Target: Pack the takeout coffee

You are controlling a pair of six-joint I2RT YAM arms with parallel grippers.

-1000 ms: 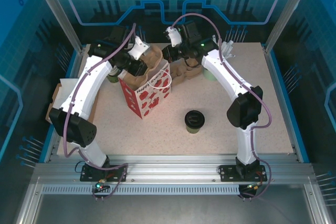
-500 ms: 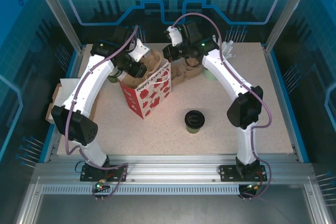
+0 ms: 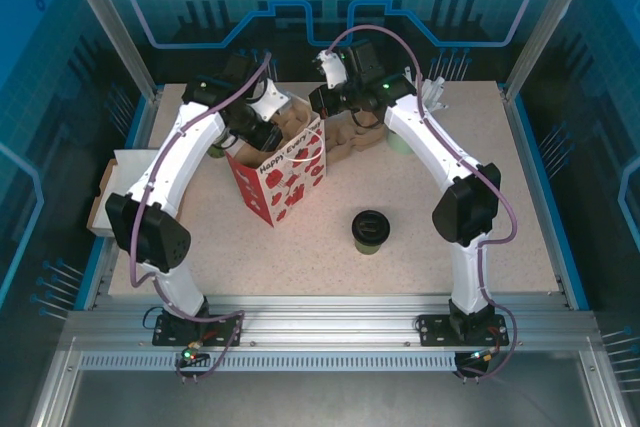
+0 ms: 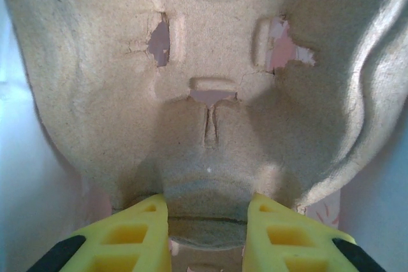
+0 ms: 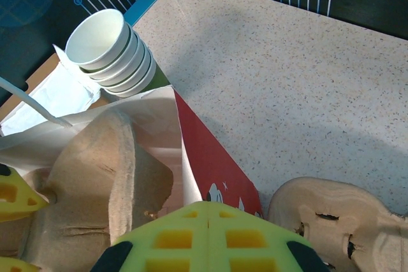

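Observation:
The takeout coffee (image 3: 370,230), a dark olive cup with a black lid, stands alone on the table right of centre, away from both grippers. The red-and-white bag (image 3: 283,175) stands open at the back left. My left gripper (image 3: 270,125) (image 4: 207,205) is shut on the edge of a brown pulp cup carrier (image 4: 210,93) (image 3: 292,110) that sits partly inside the bag's mouth. My right gripper (image 3: 318,115) (image 5: 209,205) is shut on the bag's (image 5: 213,157) upper rim, pinching the paper at its right corner.
A second pulp carrier (image 3: 355,135) (image 5: 338,221) lies just right of the bag. A stack of white paper cups (image 5: 111,49) stands behind the bag. A mint cup of sticks (image 3: 402,140) is at the back right, and a flat white box (image 3: 115,182) lies at the left edge.
My left arm has lowered slightly, carrying the carrier a little further into the bag's mouth. The right gripper and the coffee have stayed put.

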